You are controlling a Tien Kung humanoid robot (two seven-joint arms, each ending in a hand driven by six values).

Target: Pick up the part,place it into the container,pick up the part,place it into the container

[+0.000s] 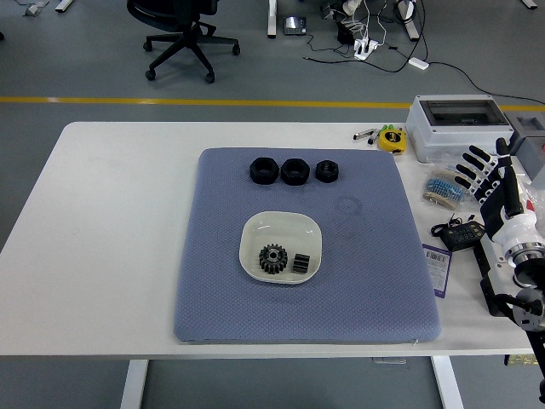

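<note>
A blue-grey mat (306, 256) covered the middle of the white desk (111, 221). The container, a white bowl (281, 228), sat near the mat's centre. Inside it lay a black gear (272, 258) and, just beside it to the right, a smaller black part (299, 263); whether the two touched could not be told at this resolution. Three black nut-like parts stood in a row near the mat's far edge: the left one (263, 170), the middle one (295, 171) just beside it, and a smaller one (326, 170) slightly apart on the right.

The right hand (484, 170) was raised over the desk's right edge, well apart from the mat, its fingers spread and empty. It hung above a clutter of small items there. A white box (456, 123) with a clear lid occupied the desk's far right corner, with a yellow tape measure (391, 138) just beside it. The left arm did not appear.
</note>
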